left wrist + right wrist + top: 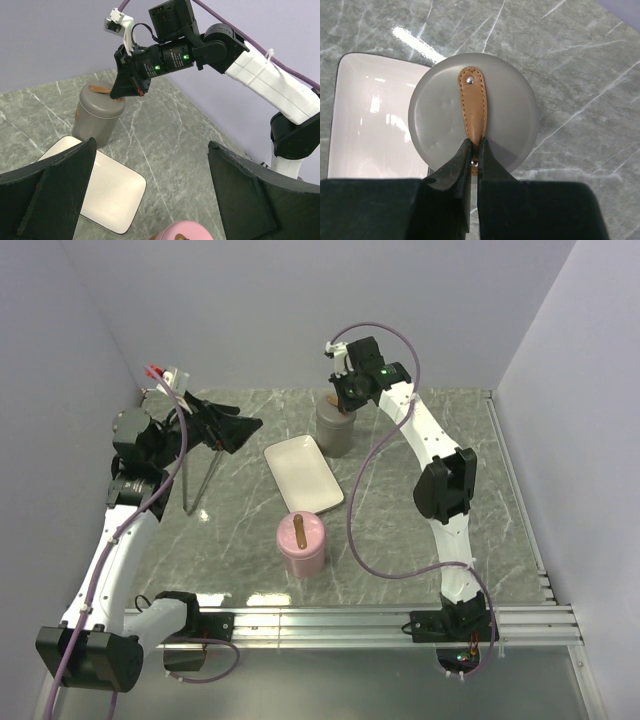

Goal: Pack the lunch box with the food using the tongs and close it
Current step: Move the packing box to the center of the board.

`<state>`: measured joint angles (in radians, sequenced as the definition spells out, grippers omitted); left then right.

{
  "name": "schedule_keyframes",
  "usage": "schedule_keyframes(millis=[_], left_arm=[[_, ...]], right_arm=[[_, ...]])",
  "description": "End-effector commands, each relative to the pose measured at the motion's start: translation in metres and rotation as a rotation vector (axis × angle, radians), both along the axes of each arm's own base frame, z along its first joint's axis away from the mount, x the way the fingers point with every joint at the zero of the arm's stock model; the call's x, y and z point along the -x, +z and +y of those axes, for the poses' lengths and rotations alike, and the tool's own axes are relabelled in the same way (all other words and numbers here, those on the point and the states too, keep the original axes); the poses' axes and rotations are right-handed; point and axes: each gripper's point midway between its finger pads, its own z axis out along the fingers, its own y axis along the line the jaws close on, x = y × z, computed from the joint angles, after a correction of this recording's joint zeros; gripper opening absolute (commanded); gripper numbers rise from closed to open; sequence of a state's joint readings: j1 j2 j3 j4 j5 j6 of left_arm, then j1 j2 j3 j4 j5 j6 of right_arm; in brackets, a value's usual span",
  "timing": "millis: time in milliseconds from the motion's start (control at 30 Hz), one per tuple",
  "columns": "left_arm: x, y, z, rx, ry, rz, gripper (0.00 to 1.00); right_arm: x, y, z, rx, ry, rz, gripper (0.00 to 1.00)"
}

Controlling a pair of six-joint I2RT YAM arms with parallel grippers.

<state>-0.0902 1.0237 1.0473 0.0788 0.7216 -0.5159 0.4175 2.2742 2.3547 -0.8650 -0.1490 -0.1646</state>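
**Q:** What is on the left of the top view?

**A:** The left gripper [238, 430] is released, its black jaws spread wide with nothing between them. It hangs over the far ends of the long slim silver-grey metal tongs [188, 490]. The tongs lie on the grey-green marble-patterned table [240, 530], at 9 o'clock from the flat white rectangular tray [303, 475].

**Q:** And in the centre?

**A:** A pink cylindrical canister [301, 543] stands at 6 o'clock from the tray, just beside its near end.

**Q:** Where is the lunch box?

**A:** The dark grey cylindrical lunch box [333, 435] stands at 1 o'clock from the tray, by its far corner. Its round grey lid [510, 115] rests on top.

**Q:** And the right-hand claw?

**A:** The right gripper [474, 145] is clenched on the near end of the lid's brown strap handle [473, 105].
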Motion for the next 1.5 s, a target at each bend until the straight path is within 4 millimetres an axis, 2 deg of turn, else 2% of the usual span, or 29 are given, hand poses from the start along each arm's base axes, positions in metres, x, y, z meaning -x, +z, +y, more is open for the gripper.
schedule_keyframes(millis=[0, 367, 567, 867, 1100, 1467], left_arm=[[0.005, 0.005, -0.002, 0.006, -0.02, -0.031, 0.99], [0.005, 0.001, -0.001, 0.002, -0.02, -0.021, 0.99], [0.008, -0.001, -0.001, 0.0, -0.021, -0.017, 0.99], [0.009, 0.004, -0.002, 0.003, -0.028, -0.012, 0.99], [0.012, -0.002, 0.001, -0.025, -0.014, -0.017, 0.99], [0.013, 0.004, 0.0, -0.021, -0.022, -0.024, 0.99]], right_arm=[[0.012, 0.009, -0.025, 0.105, -0.012, 0.006, 0.0], [0.03, 0.001, -0.031, 0.172, 0.03, 0.056, 0.0], [0.037, 0.011, -0.036, 0.185, 0.044, 0.05, 0.0], [0.057, 0.01, -0.044, 0.222, 0.091, 0.104, 0.0], [0.091, -0.015, -0.052, 0.252, 0.156, 0.237, 0.0], [0.138, -0.007, -0.074, 0.279, 0.227, 0.301, 0.0]])
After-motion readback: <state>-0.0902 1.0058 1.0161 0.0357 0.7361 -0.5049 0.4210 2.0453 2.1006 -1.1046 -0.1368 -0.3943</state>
